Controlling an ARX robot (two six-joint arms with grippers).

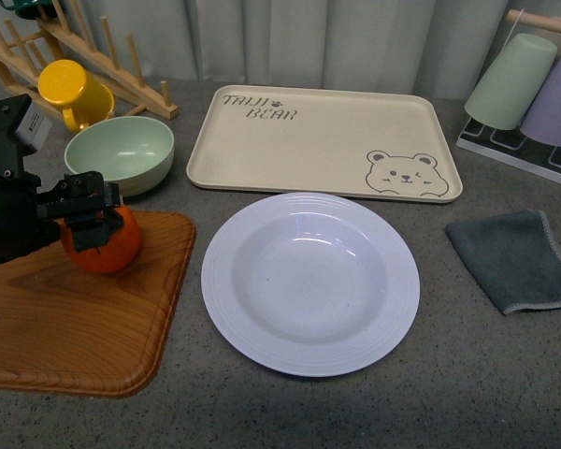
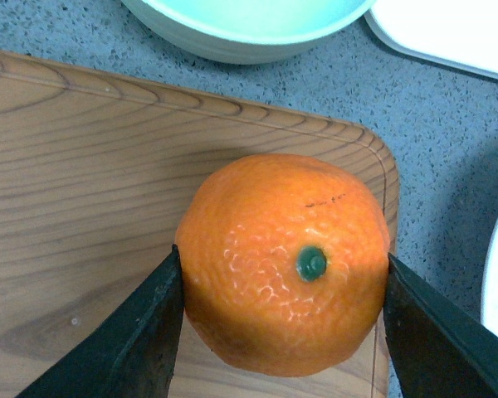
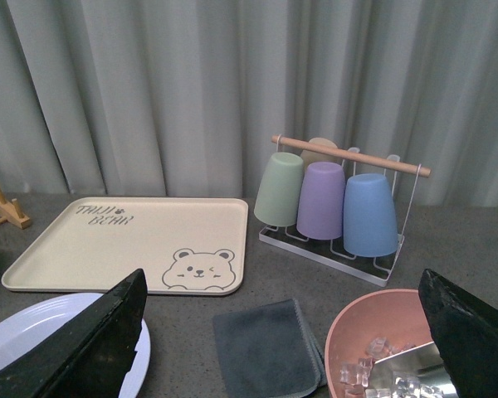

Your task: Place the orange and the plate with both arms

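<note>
The orange (image 1: 107, 248) sits at the far right corner of a wooden cutting board (image 1: 65, 318). My left gripper (image 1: 89, 217) is shut on the orange, one finger on each side. In the left wrist view the orange (image 2: 286, 261) shows its green stem dot between the black fingers (image 2: 141, 332). The white-lavender plate (image 1: 252, 323) lies empty at the table's middle, right of the board; its edge shows in the right wrist view (image 3: 33, 332). My right gripper (image 3: 282, 348) is open and empty, held nearly level and out of the front view.
A beige bear tray (image 1: 290, 150) lies behind the plate. A pale green bowl (image 1: 122, 154), a yellow mug (image 1: 75, 94) and a wooden rack stand at the back left. A grey cloth (image 1: 519, 257) and a cup rack (image 1: 533, 89) are at the right. A pink bowl with ice (image 3: 382, 348) is near the right gripper.
</note>
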